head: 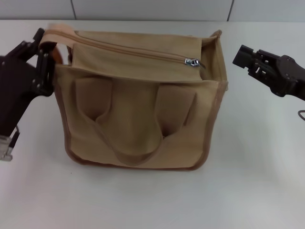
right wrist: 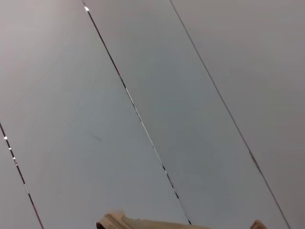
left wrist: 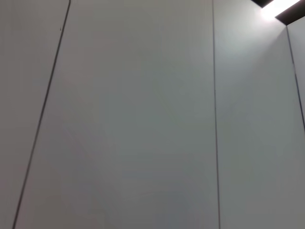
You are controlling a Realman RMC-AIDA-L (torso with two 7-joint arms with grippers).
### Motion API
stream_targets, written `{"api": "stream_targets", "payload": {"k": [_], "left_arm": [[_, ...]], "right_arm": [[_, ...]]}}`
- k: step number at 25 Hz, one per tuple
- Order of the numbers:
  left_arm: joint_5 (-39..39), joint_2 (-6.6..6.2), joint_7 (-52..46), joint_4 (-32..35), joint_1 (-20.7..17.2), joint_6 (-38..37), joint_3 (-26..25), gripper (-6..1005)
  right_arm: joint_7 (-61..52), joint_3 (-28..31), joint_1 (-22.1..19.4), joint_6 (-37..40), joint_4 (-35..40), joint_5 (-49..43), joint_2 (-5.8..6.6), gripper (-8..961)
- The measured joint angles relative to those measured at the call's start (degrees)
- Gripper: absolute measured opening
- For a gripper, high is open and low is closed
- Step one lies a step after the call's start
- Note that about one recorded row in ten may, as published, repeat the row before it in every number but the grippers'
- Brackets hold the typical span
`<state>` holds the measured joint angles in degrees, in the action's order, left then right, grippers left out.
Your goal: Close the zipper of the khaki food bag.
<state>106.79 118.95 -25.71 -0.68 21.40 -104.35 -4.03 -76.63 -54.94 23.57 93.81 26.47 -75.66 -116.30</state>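
The khaki food bag [head: 138, 119] stands in the middle of the white table in the head view, its two loop handles hanging down its front. The zipper [head: 138, 51] runs along the top panel, and its silver slider [head: 192, 62] sits at the right end. My left gripper [head: 42, 57] holds a tan strap end at the bag's upper left corner. My right gripper [head: 247, 58] hovers nearly closed to the right of the bag, apart from it and holding nothing. A sliver of the bag [right wrist: 143, 223] shows in the right wrist view.
The white table [head: 257, 167] extends in front of and to the right of the bag. Grey wall panels [head: 152, 8] run behind it. Wall panels [left wrist: 143, 119] and a bright ceiling light show in the left wrist view.
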Motion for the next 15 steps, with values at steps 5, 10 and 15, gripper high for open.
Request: {"api": "stream_targets", "payload": {"k": [5, 10, 15], "left_arm": [[0.4, -0.19, -0.5, 0.4, -2.8, 0.2, 0.5, 184], [0.5, -0.30, -0.6, 0.6, -7.0, 1.4, 0.2, 362], [0.3, -0.55, -0.7, 1.4, -10.6, 1.0, 0.1, 538]], "right_arm": [[2.1, 0.5, 0.2, 0.1, -0.1, 0.1, -1.06, 362], [3.4, 0.5, 0.7, -0.1, -0.5, -0.1, -1.72, 454], [5.4, 0.2, 1.2, -0.2, -0.6, -0.2, -2.08, 510]]}}
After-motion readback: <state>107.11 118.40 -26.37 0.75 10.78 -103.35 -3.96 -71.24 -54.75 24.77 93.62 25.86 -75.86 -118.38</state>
